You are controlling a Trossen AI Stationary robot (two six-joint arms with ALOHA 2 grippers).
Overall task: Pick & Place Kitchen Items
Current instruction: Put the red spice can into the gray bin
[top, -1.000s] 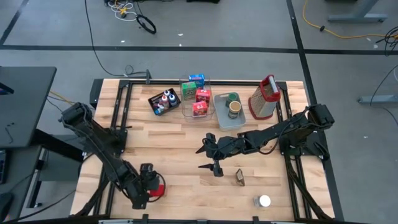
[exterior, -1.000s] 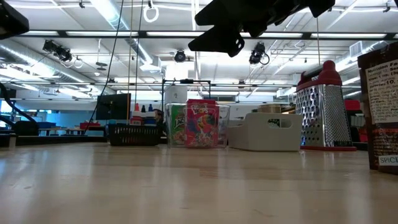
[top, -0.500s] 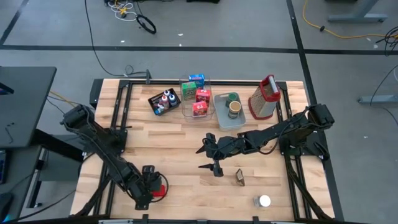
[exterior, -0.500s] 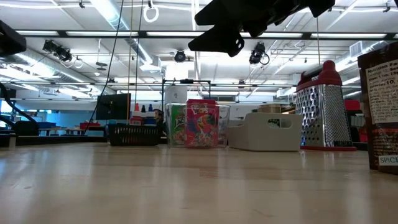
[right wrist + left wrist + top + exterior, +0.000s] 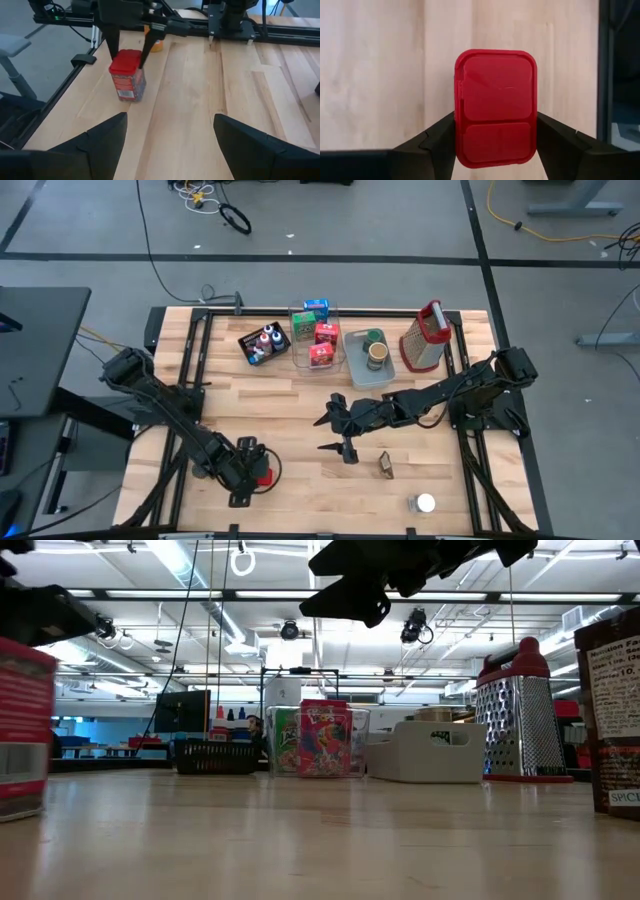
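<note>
The left claw (image 5: 252, 476) is seen over the near left part of the table (image 5: 290, 405). Its two fingers (image 5: 437, 142) are set on either side of a red-lidded jar (image 5: 496, 107). In the left wrist view both fingers are seen touching the sides of the lid, so the claw is taken as gripping the jar. In the right wrist view the jar (image 5: 127, 75) is seen tilted with its base off the wood.

At the far edge of the table a black tray (image 5: 262, 343) with small bottles is noted first. Just beside it a clear bin (image 5: 317, 335) is seen, holding red, green and blue boxes. Next a grey bin (image 5: 369, 357) with two round cans is seen, then a metal grater (image 5: 424, 338) with a red handle. In the low view these are ranged in the same order across the far side.

The right claw (image 5: 338, 430) is held above the middle of the table. Its fingers (image 5: 95, 137) are spread wide with nothing between them, so the claw is recorded as open. It is well apart from every item.

Near the right claw a small brown spice jar (image 5: 386, 465) is seen on the wood. Nearer the front edge a small white-capped jar (image 5: 425, 503) is seen.
</note>
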